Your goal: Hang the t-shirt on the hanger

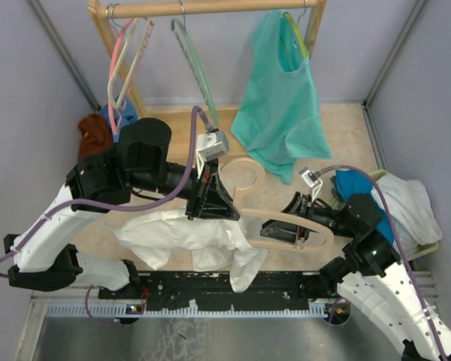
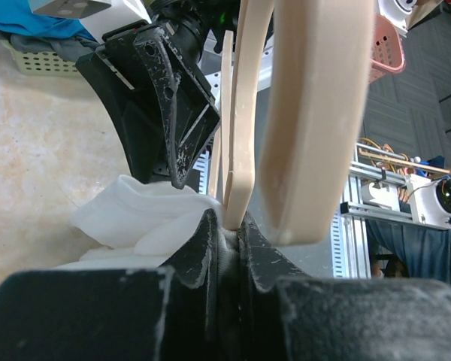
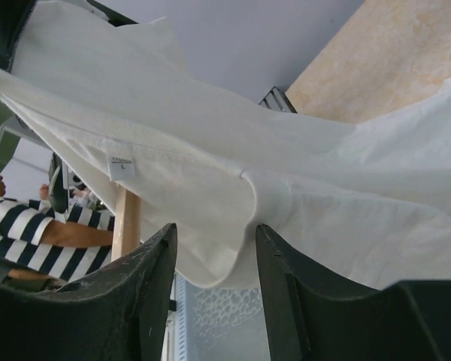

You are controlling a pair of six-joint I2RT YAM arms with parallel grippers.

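The beige hanger lies tilted above the floor, its round hook toward the rack. My left gripper is shut on the hanger's neck. In the left wrist view the gripper pinches the tan hanger bar together with a ribbed bit of white cloth. The white t-shirt hangs crumpled below it. My right gripper sits at the hanger's right arm. In the right wrist view the gripper is open, with the t-shirt hanging in front of it and a loose hem drooping between the tips.
A wooden rack at the back carries pink hangers, a thin green hanger and a teal top. A rust-brown garment lies back left. A basket holding white and blue clothes stands on the right.
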